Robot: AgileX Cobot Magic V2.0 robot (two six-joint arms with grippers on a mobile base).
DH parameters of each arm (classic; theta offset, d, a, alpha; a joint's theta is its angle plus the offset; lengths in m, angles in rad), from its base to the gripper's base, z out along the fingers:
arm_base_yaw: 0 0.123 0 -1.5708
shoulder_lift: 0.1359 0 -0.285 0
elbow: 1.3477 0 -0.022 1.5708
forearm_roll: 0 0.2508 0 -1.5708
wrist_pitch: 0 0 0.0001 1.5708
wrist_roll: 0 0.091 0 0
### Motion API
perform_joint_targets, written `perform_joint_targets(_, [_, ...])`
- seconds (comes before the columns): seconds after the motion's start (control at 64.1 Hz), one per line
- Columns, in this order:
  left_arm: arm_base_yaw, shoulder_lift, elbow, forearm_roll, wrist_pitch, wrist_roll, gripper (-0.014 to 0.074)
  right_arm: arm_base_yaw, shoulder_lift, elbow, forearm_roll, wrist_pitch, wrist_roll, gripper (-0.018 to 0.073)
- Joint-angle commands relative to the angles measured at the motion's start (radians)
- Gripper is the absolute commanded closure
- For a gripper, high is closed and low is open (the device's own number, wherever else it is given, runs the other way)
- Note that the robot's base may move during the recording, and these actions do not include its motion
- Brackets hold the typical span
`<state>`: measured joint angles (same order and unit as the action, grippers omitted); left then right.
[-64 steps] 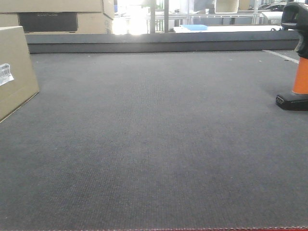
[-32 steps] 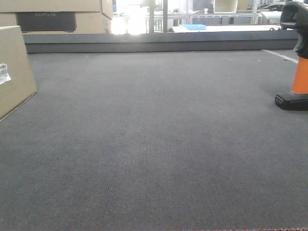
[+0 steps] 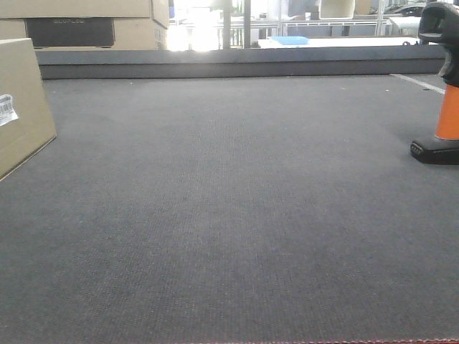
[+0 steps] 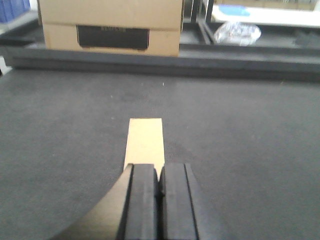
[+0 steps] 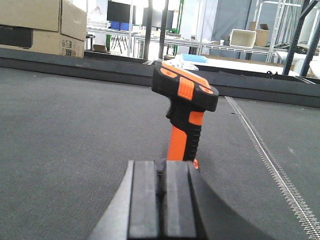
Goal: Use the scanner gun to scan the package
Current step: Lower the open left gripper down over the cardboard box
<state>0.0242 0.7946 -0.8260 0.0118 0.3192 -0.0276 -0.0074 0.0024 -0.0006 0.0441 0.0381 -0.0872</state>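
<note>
We see the right claw (image 5: 160, 172), its fingers pressed together, low before the scanner gun (image 5: 184, 112), which stands upright on the dark grey counter (image 5: 75, 130).

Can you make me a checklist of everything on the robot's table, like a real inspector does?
Surface: dark grey mat, flat, no stains seen.
Job's things: box standing on edge at the left, white label showing; scanner standing on its base at the right, far apart from the box.
Clutter: nothing seen.
End effectors: left end effector shut and empty, box edge just ahead; right end effector shut and empty, scanner just ahead.
Cables: nothing seen.
Surroundings: stacked cartons behind the mat; a crumpled plastic bag and a white bin beyond.
</note>
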Motion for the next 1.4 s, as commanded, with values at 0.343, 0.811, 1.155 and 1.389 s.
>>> perform_joint_targets(0.343, [0.002, 0.422, -0.360, -0.001, 0.291, -0.001, 0.0708, -0.003, -0.002, 0.001, 0.000, -0.018, 0.000, 0.0728])
perform_joint_targets(0.811, [0.002, 0.688, -0.648, 0.019, 0.635, -0.001, 0.0518, -0.003, -0.002, 0.001, 0.000, -0.018, 0.000, 0.0728])
perform_joint_targets(1.155, [0.002, 0.724, -0.648, 0.029, 0.698, -0.007, 0.0005, -0.003, -0.002, 0.001, 0.000, -0.018, 0.000, 0.0728])
perform_joint_targets(1.389, [0.002, 0.728, -0.648, 0.029, 0.697, -0.007, 0.0016, -0.003, -0.002, 0.001, 0.000, -0.018, 0.000, 0.0728])
